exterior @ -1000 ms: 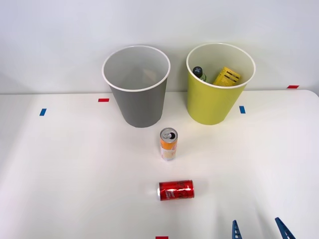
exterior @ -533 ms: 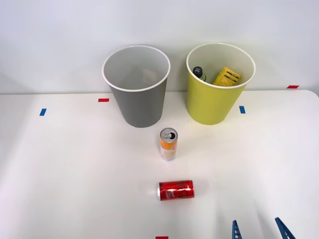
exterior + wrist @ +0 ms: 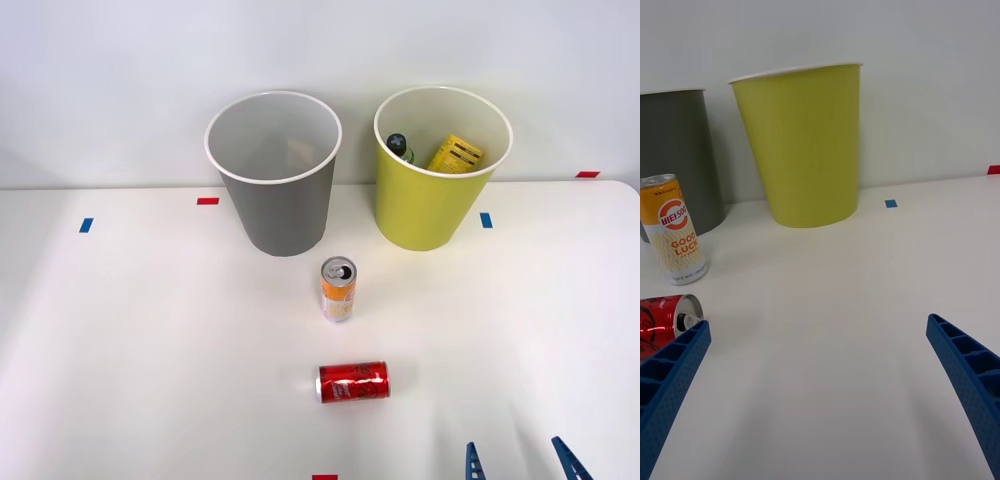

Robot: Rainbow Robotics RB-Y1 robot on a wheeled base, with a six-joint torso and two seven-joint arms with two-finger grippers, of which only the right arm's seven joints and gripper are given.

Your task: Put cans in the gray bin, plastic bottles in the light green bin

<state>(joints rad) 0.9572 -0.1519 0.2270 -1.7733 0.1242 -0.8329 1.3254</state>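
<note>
The right end effector [image 3: 518,462] is held low over the near edge of the counter [image 3: 150,330], with its blue ribbed fingers [image 3: 970,375] spread wide and nothing between them. The red can [image 3: 353,382] lies on its side just beyond and to the left of the end effector, well short of both bins. The orange-and-white can [image 3: 338,289] stands upright farther out, between the red can and the gray bin [image 3: 275,200], near the bin's base but apart from it.

The gray bin is seen to hold no can; a pale patch on its inner wall cannot be identified with certainty and is probably a reflection. Inside the light green bin [image 3: 425,205], the clear bottle with a dark cap [image 3: 399,146] and the yellow ribbed container [image 3: 456,155] are seen resting against the wall.

The plastic-bottle half of the task is therefore judged complete. Both cans remain to be picked up and placed in the gray bin, the red can being the closer to the end effector.

No difference from the earlier frames is observed: the end effector and all objects are found in the same positions.
</note>
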